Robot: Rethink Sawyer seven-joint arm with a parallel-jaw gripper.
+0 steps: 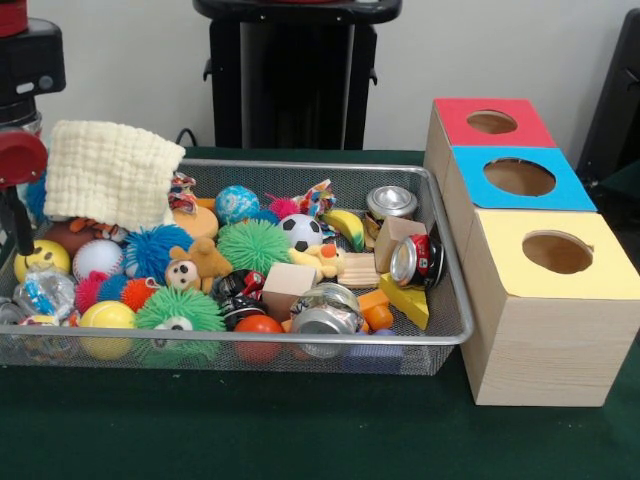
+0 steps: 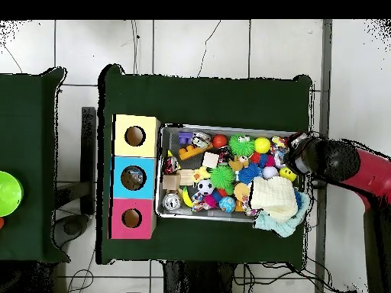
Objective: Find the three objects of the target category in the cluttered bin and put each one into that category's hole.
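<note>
A wire mesh bin (image 1: 445, 250) (image 2: 162, 172) holds a jumble of toys. Three metal cans lie toward its right end: one upright (image 1: 390, 204), a crushed red one (image 1: 418, 261) and a silver one (image 1: 324, 312). Balls include a soccer ball (image 1: 301, 231), a yellow smiley ball (image 1: 42, 258) and spiky green balls (image 1: 254, 246). Wooden blocks (image 1: 288, 280), a yellow wedge (image 1: 405, 300) and a small plush bear (image 1: 196, 266) are mixed in. My gripper (image 1: 17, 236) (image 2: 293, 152) hangs over the bin's left end, just above the smiley ball. Nothing shows in its grasp.
To the right of the bin stand three wooden boxes with round holes: red top (image 1: 492, 122) (image 2: 133, 218), blue top (image 1: 520, 177) (image 2: 133, 178), yellow top (image 1: 557, 252) (image 2: 135, 136). A cream knitted cloth (image 1: 110, 175) (image 2: 273, 197) drapes over the bin's back left corner.
</note>
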